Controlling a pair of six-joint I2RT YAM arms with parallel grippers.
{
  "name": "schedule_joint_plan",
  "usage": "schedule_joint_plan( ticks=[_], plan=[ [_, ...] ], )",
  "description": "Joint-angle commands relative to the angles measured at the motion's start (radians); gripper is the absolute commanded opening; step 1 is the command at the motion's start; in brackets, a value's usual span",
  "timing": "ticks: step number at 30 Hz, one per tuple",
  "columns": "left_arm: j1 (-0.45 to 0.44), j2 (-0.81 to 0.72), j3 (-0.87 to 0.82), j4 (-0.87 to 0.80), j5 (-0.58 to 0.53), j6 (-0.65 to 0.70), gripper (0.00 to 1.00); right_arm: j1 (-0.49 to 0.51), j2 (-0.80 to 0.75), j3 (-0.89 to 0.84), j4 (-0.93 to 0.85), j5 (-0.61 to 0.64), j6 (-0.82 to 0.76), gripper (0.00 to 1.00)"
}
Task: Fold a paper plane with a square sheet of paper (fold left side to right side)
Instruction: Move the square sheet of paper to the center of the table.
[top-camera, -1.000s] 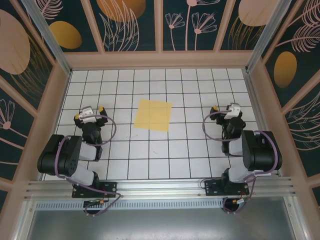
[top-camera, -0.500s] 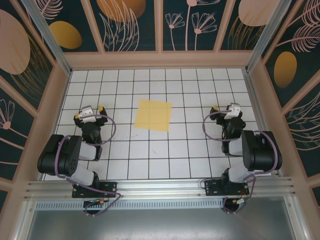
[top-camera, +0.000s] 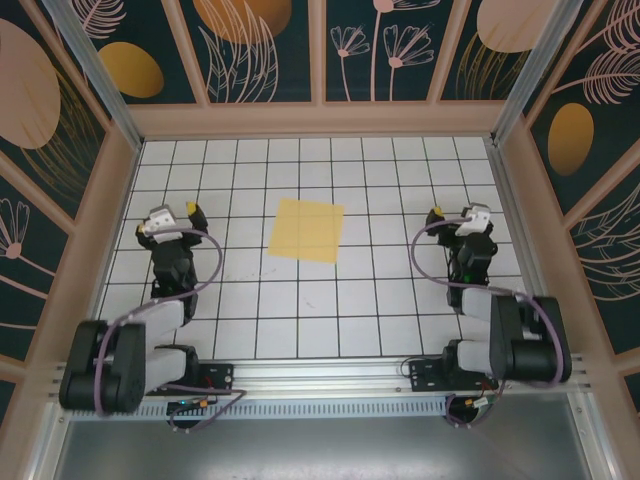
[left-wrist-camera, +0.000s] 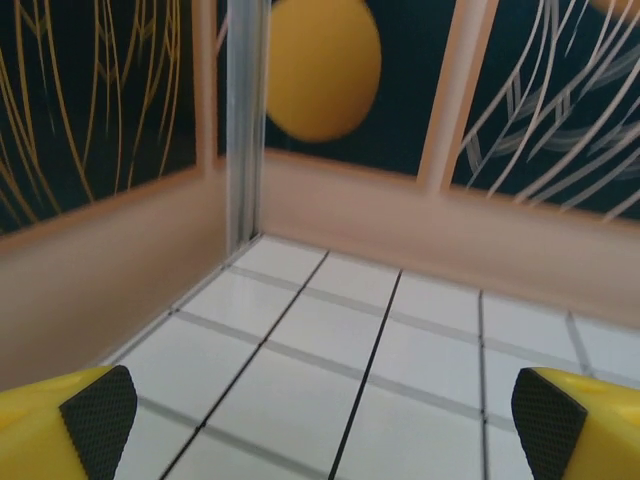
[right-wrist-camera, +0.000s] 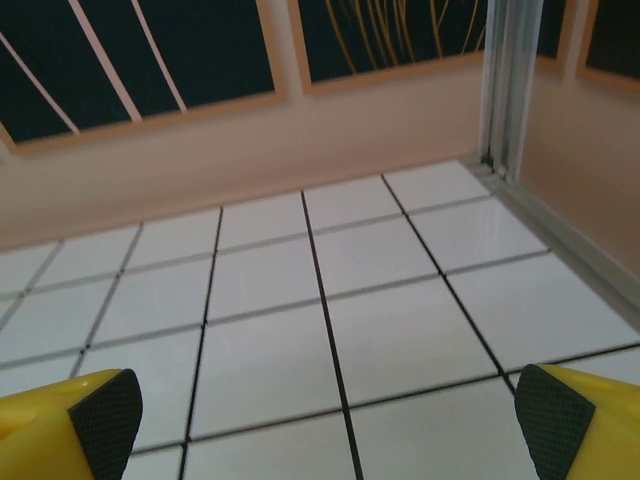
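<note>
The square sheet of paper (top-camera: 306, 230), yellow-orange, lies flat and unfolded on the white grid table (top-camera: 320, 300), slightly rotated, between the two arms. My left gripper (top-camera: 170, 218) hangs about two tiles left of the sheet, open, with nothing between its yellow fingers (left-wrist-camera: 90, 420). My right gripper (top-camera: 458, 215) hangs about two tiles right of the sheet, also open and empty, its fingertips (right-wrist-camera: 560, 420) wide apart. In the left wrist view my left gripper (left-wrist-camera: 320, 430) faces the far left corner. In the right wrist view my right gripper (right-wrist-camera: 325, 425) faces the far right corner.
Wooden walls (top-camera: 320, 118) with dark patterned panels close the table in at the back and both sides. Metal posts stand in the far corners (left-wrist-camera: 245, 120) (right-wrist-camera: 505, 80). Bare tiles surround the sheet.
Both arms have raised their grippers a little. The left gripper has shifted a little up and left, the right gripper a little up and right. The sheet has not moved.
</note>
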Motion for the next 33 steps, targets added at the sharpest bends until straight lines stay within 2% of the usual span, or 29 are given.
schedule_joint_plan(
  ticks=[1,3,6,8,12,17,21,26,33],
  plan=[
    [-0.004,-0.122,0.116,-0.362,0.116,-0.161,0.99,0.024,-0.146,0.087,-0.293,0.03,0.113,0.99],
    [-0.005,-0.136,0.154,-0.44,0.265,-0.277,0.98,0.064,-0.207,0.132,-0.441,0.022,0.188,0.99],
    [-0.032,-0.077,0.183,-0.472,0.492,-0.456,0.98,0.159,-0.235,0.195,-0.625,0.019,0.277,0.99],
    [-0.078,-0.023,0.217,-0.525,0.547,-0.495,0.98,0.238,-0.228,0.231,-0.711,0.041,0.313,0.99],
    [-0.176,0.095,0.297,-0.6,0.558,-0.515,0.98,0.362,-0.182,0.283,-0.793,0.086,0.372,0.99],
    [-0.25,0.299,0.459,-0.667,0.624,-0.518,0.99,0.425,-0.1,0.343,-0.839,0.107,0.401,0.99],
    [-0.314,0.46,0.625,-0.772,0.603,-0.474,0.99,0.449,-0.068,0.362,-0.871,0.134,0.415,0.99],
    [-0.34,0.634,0.773,-0.868,0.591,-0.48,0.98,0.453,-0.082,0.354,-0.898,0.164,0.427,0.99],
    [-0.398,0.772,0.883,-0.965,0.606,-0.475,0.98,0.453,-0.085,0.343,-0.904,0.175,0.427,0.99]
  ],
)
